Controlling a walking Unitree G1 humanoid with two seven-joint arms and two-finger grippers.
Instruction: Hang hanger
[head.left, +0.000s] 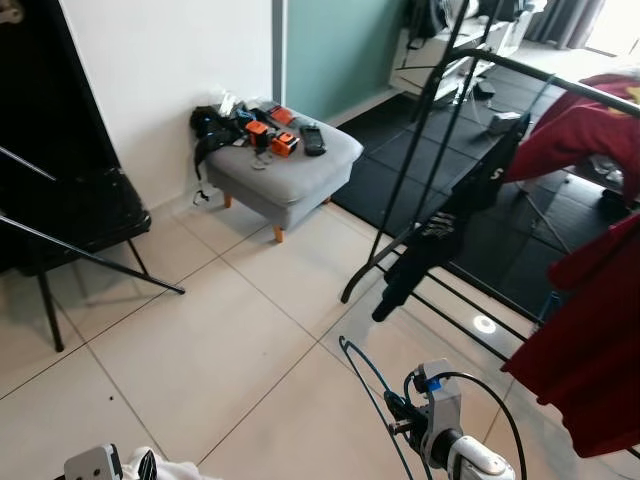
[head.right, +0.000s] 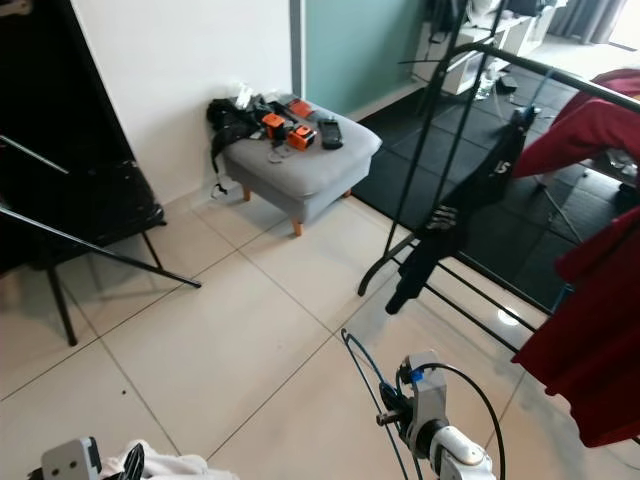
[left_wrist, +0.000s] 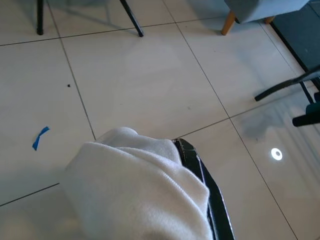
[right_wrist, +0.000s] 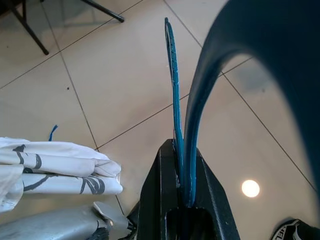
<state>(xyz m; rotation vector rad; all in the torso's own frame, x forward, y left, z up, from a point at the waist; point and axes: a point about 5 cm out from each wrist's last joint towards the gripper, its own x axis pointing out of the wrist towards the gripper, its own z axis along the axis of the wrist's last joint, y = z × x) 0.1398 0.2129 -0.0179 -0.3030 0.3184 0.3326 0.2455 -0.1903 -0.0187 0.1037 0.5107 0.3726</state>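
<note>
**Hanger in hand, rail not yet reached**

Folding black chair (head.left: 75, 215) stands at the far left against the white wall, and at the bottom edge the left gripper (left_wrist: 200, 175) is clenched on a bundled white cloth with dark lettering (left_wrist: 135, 195), held low over the pale tiled floor (head.left: 190, 350). Further along, a grey upholstered footstool on wooden legs (head.left: 285, 170) carries orange-and-black gadgets and straps.

Lower centre, the right gripper (right_wrist: 182, 197) is clamped on the thin blue wire hanger (right_wrist: 172, 85), whose loop rises ahead of the fingers. To the right stands the black metal clothes rack (head.left: 420, 140), with a black printed garment (head.left: 450, 225) draped from its rail and dark red garments (head.left: 590, 330) at the far right.

The rail is well apart from the hanger, so the reach has not begun. Judging from this, the wire is pinched at a narrow point and could twist in the fingers while being lifted, leaving the hook mis-aimed. The hanging black garment lies between arm and rail and could snag the loop. The cloth may also slip from the left fingers if the robot bends.
</note>
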